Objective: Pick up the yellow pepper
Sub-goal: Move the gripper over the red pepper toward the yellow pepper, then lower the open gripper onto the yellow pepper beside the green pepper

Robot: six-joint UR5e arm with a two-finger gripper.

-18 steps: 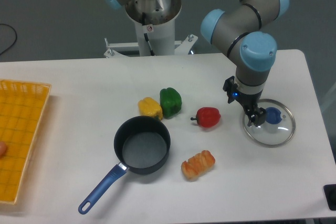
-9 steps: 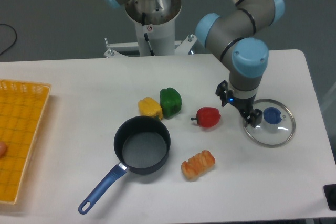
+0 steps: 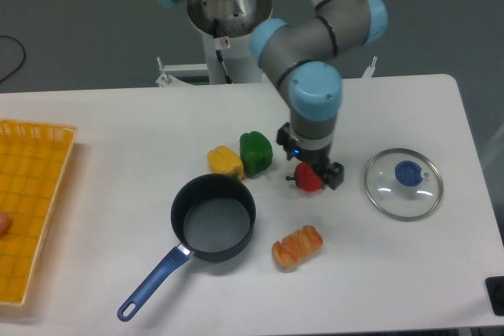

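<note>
Yellow and glossy, the pepper (image 3: 226,161) sat on the white table (image 3: 118,131), off to the left of the gripper (image 3: 315,172) in the camera view and apart from it, with the green pepper (image 3: 256,152) touching its right side and lying between the two. The gripper hung directly over the red pepper (image 3: 308,179), whose body showed just below and partly behind the dark fingers. Whether those fingers were spread or closed could not be told from this angle, and nothing was plainly gripped. The arm's grey and blue wrist (image 3: 315,96) rose straight above the gripper.

To the right of the gripper, well apart, a glass lid (image 3: 403,183) with a blue knob lay flat on the table. Below and to the left of the gripper stood a dark saucepan (image 3: 213,218) with a blue handle pointing toward the near-left edge; the yellow pepper sat just beside its far rim. Below the gripper, near the pan, lay a croissant (image 3: 297,246). Far to the left, at the table's edge, was a yellow basket (image 3: 31,202).
</note>
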